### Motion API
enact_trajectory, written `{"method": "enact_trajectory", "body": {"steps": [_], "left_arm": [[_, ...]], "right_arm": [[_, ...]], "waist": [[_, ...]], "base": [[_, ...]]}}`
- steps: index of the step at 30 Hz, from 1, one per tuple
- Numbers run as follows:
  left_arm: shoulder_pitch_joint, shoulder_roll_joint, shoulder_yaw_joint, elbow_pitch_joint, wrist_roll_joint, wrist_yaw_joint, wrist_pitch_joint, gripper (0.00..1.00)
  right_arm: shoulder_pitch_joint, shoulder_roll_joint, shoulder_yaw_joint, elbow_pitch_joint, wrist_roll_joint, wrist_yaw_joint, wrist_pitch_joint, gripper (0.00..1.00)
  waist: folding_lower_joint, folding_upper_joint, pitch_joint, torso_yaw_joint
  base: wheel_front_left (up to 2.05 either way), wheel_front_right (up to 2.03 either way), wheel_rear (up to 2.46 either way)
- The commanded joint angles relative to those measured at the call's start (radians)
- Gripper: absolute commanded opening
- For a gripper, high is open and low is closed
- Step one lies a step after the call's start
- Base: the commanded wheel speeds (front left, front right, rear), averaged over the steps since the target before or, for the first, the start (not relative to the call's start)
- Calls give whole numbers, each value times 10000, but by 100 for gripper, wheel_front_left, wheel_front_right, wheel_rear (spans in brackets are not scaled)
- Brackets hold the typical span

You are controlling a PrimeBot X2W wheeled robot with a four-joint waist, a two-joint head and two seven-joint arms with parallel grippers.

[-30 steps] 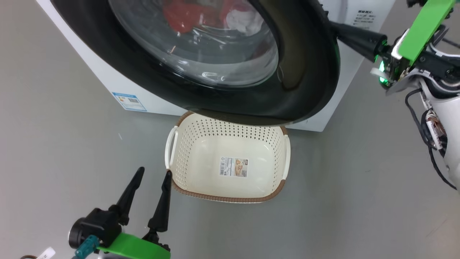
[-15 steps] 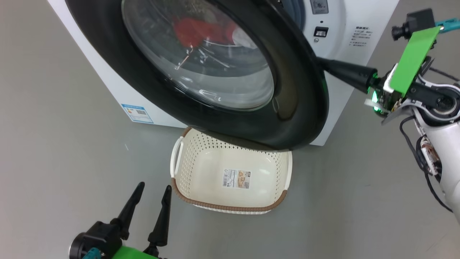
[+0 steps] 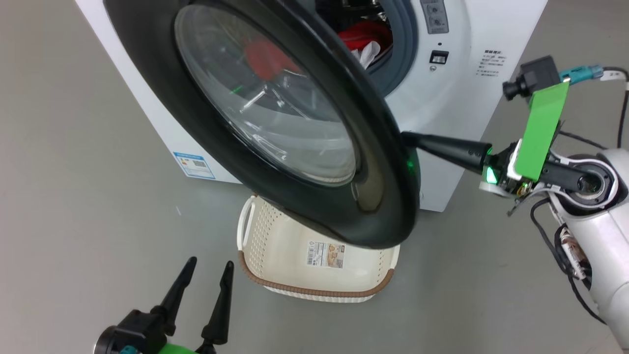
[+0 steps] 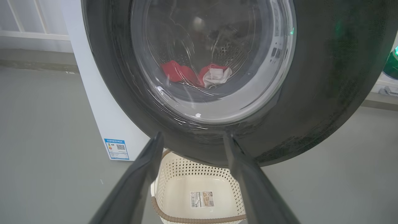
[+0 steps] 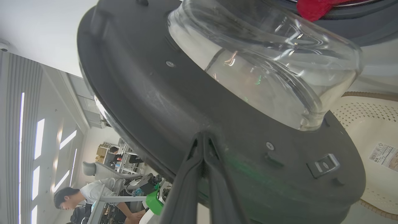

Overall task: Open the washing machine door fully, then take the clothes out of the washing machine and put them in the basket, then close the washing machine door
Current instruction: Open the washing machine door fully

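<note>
The washing machine door (image 5: 149,93) touches the clenched right end effector (image 5: 203,136); the basket (image 3: 314,290) sits beside the released left end effector (image 3: 210,263).

Each arm ends in two long, tapered, matte black fingers (image 3: 219,307). On the right wrist, a flat bright green plate (image 3: 543,130) carries a small black camera (image 3: 533,78) with a teal connector (image 3: 582,73). A green indicator light (image 3: 490,173) sits at the finger base. The right forearm (image 3: 609,275) is glossy white, with black cables (image 3: 572,285) alongside.
</note>
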Motion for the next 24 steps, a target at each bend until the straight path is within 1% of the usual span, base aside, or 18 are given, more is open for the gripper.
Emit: {"method": "enact_trajectory", "body": {"steps": [1,13,24], "left_arm": [[68,133,373,-237,105,-58,-120,100],[383,44,495,-274,145,-58,-120,100],[537,-12,686,-295,158,-58,-120,100]], "right_arm": [[417,761,722,-291,-85,-25,186,0],[1295,1002,1149,-1379,-93,-25,592,0],[1648,1224,1427,-1746,-120,-25,740,0]], "waist": [[0,0,-74,63],[0,0,-456,416],[0,0,-645,698]], "base": [[0,0,0],[0,0,0],[0,0,0]]}}
